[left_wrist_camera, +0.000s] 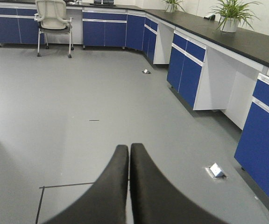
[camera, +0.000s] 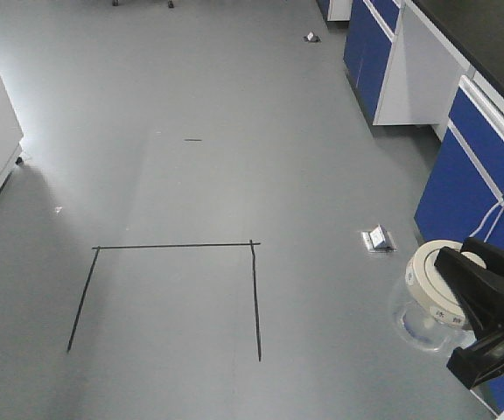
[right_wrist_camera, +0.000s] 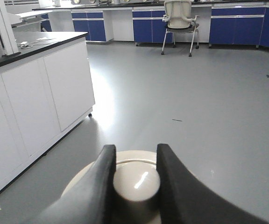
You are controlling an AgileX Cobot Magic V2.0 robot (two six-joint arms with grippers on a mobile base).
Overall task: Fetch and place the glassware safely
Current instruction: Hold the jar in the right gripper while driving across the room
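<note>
Grey lab floor (camera: 191,175), glass jar (camera: 427,278) held by knob (right_wrist_camera: 135,184) in right hand (right_wrist_camera: 135,158)

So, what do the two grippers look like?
Both are matte black. The left gripper has two smooth jaws, wide at the base and narrowing in a curve to rounded tips. The right gripper has the same jaws; its body, in the front view, is black and angular. I see no markings or cables.
</note>
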